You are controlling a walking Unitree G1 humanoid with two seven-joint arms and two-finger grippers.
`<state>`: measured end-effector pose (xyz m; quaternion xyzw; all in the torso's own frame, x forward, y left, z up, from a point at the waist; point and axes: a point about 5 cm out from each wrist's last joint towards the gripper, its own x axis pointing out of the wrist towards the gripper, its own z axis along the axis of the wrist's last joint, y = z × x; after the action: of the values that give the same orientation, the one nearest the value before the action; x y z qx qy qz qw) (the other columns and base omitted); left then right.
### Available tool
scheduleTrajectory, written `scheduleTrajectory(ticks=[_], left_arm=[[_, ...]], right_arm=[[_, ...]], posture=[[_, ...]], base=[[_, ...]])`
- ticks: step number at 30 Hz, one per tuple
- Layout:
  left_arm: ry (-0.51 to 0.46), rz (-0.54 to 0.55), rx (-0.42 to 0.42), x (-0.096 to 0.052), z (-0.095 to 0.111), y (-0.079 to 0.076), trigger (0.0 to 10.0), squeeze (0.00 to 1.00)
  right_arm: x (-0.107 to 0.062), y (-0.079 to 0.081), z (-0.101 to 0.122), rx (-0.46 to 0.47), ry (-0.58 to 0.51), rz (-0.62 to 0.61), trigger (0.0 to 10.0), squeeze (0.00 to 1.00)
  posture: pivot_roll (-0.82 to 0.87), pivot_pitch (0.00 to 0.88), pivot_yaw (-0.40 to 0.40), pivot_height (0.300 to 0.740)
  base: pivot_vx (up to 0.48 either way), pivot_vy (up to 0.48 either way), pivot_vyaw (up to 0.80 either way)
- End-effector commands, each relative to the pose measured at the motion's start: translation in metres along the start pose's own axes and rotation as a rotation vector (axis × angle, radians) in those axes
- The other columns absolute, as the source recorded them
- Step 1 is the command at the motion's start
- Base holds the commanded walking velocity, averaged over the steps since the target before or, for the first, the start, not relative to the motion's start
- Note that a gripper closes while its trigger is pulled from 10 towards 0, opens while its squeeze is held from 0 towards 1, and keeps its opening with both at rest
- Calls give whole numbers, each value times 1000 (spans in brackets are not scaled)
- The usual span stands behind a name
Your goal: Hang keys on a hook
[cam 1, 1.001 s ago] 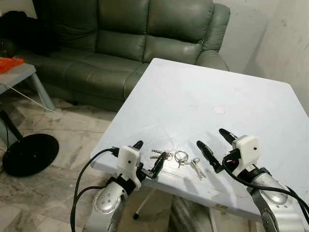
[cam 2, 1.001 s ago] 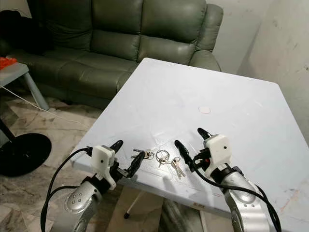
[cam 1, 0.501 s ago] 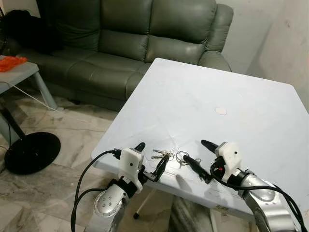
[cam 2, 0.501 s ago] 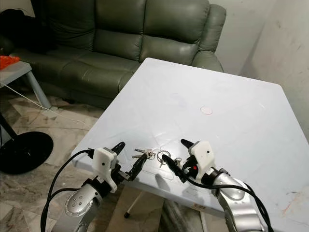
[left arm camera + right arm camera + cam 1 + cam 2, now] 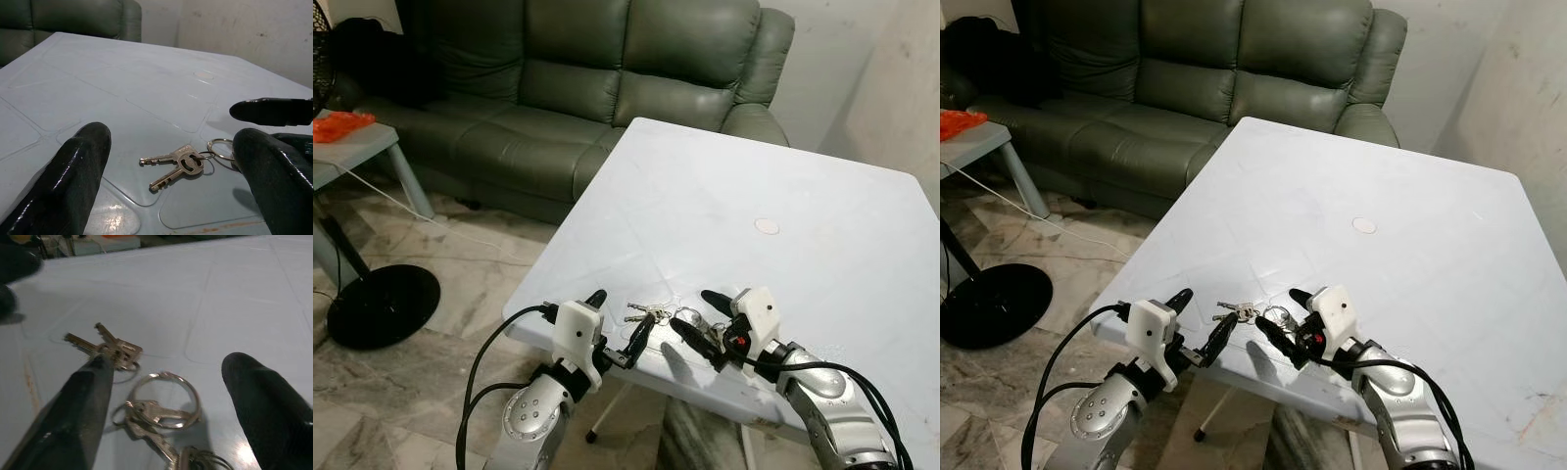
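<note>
Several silver keys [image 5: 120, 351] on linked rings, flat on pale table [image 5: 754, 186]

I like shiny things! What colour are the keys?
Silver keys, clearest in the right wrist view.

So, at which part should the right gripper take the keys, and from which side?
Probably the big ring of the keys: they lie flat on the table, while its wire gives an edge to pinch. The open right gripper could come from the table's near edge, one of its fingers each side of the wire.
</note>
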<state>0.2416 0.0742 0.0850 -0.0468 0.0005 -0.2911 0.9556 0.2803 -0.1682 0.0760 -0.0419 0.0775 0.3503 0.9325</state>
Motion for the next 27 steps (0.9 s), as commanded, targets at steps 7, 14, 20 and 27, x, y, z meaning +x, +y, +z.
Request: scheduleTrajectory(ticks=[7, 14, 20, 27], left_arm=[[-7, -2, 6, 1, 4, -3, 10000, 0], [-6, -5, 7, 1, 4, -3, 10000, 0], [-5, -2, 6, 1, 4, -3, 10000, 0], [-5, -4, 4, 1, 4, -3, 10000, 0]], right_arm=[[-12, -28, -3, -16, 18, -76, 8039, 0], [-27, -43, -10, -20, 62, -88, 8588, 0], [-35, -44, -15, 34, 70, -39, 10000, 0], [-35, -45, -13, 74, 23, -40, 5137, 0]], posture=[[-14, 46, -93, 740], [-14, 46, -91, 740], [-16, 49, -90, 740], [-17, 47, -88, 740]], base=[[0, 0, 0], [0, 0, 0], [0, 0, 0], [0, 0, 0]])
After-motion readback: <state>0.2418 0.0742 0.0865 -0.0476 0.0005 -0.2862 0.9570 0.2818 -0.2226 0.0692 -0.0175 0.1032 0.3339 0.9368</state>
